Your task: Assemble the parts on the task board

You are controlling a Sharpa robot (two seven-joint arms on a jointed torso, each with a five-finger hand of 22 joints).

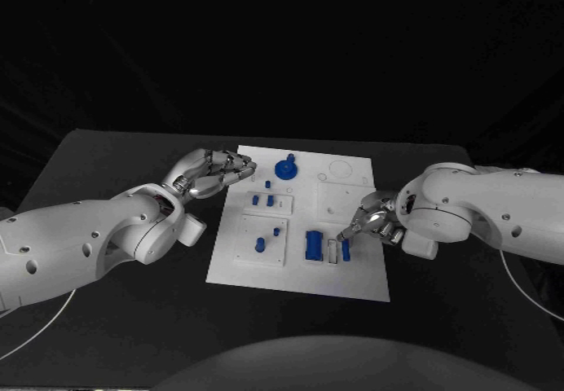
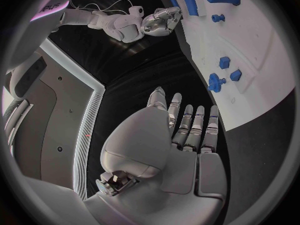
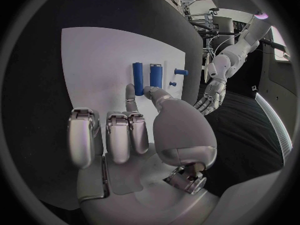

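Note:
The white task board (image 1: 353, 277) lies mid-table with blue parts on it. A round blue knob (image 1: 286, 169) stands near its far edge, and small blue blocks (image 1: 257, 199) and pegs (image 1: 260, 243) sit on its left half. A thick blue cylinder (image 1: 314, 244) lies on the right half. My right hand (image 1: 370, 221) reaches over the board's right edge. Its thumb and one finger pinch the far end of a thin blue cylinder (image 1: 345, 249) (image 3: 137, 78), and the other fingers (image 3: 119, 135) are curled in. My left hand (image 1: 218, 173) (image 2: 169, 150) hovers at the far left corner, holding nothing.
The black table (image 1: 117, 163) surrounds the board, with bare room at the front and on both sides. In the left wrist view the board (image 2: 262, 75) lies just beyond the fingertips, and the right hand (image 2: 159, 22) is at its far edge.

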